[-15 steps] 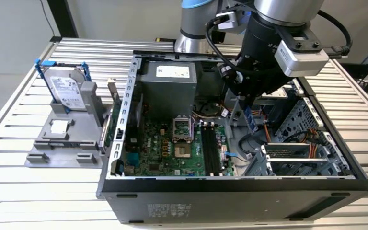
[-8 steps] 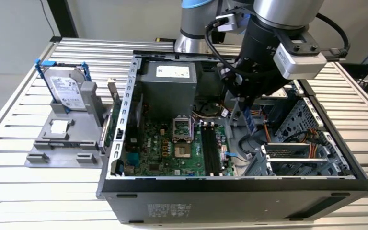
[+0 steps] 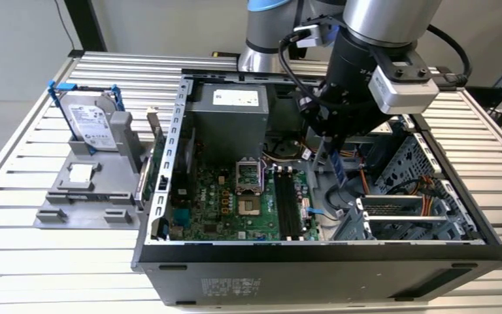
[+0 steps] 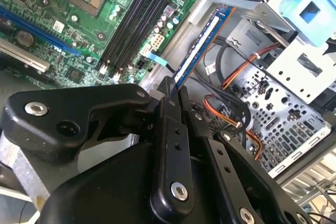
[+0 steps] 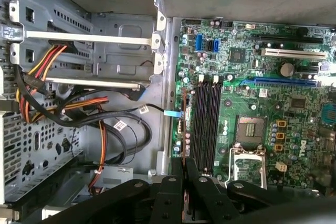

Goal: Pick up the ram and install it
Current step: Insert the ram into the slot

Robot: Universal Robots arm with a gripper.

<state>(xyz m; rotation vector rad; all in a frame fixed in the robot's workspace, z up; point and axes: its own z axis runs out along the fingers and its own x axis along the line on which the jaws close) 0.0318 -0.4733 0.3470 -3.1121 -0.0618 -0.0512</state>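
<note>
Second wrist view: your gripper (image 4: 176, 88) clamps the ram (image 4: 200, 44) near its middle, edge-on, probably to match the memory slots (image 4: 137, 17) alongside.

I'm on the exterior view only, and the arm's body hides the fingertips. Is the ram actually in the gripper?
Observer: Yes. In the second wrist view the gripper is shut on the middle of the ram, which sticks out past the fingertips.
Operator: Is it in a slot?
Observer: No. In the first wrist view it shows edge-on beside the black memory slots, roughly parallel to them. The slots are empty.
Operator: Anything loose near there?
Observer: A light-blue flat cable ends at the edge of the motherboard, close to the ram's line.
</note>
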